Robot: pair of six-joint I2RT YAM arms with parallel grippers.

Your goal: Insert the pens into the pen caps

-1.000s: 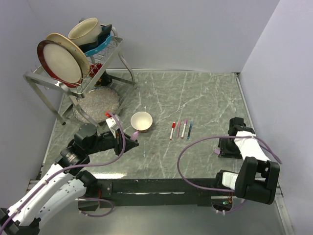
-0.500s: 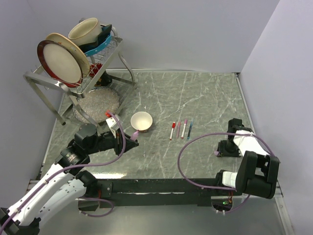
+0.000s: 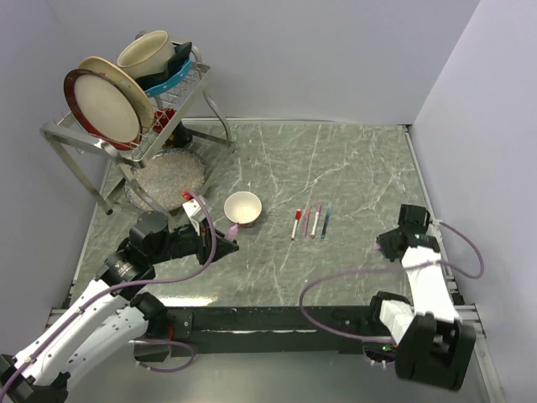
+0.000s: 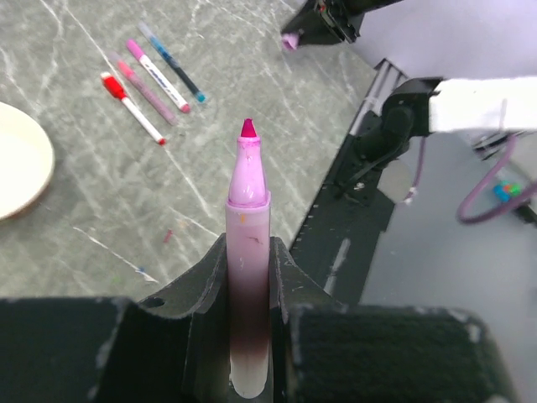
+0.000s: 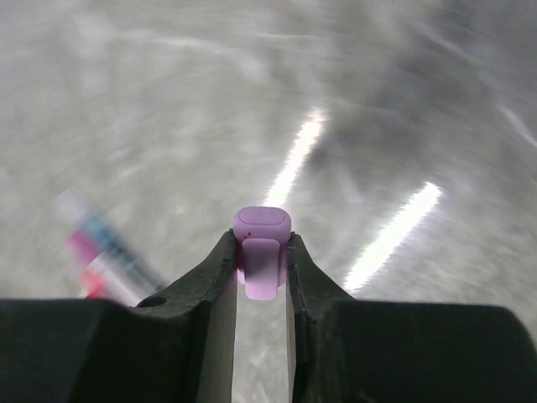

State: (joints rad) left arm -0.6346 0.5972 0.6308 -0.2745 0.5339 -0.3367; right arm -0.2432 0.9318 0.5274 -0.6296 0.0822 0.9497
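Four pens [image 3: 316, 222] lie side by side on the surface [image 3: 352, 168], ahead of both hands and between them, and they look capped already. One pair seems left. The left hand [image 4: 248, 252] is clamped on a pink pen [image 4: 249, 180], whose bare tip juts forward past the fingertips. The right hand [image 5: 262, 252] pinches a lilac cap [image 5: 262, 239] at its fingertips. The hands are well apart, so pen and cap have not yet met.

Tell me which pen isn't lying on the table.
The pink pen, clamped in the left gripper; the other four pens lie in a row on the table.
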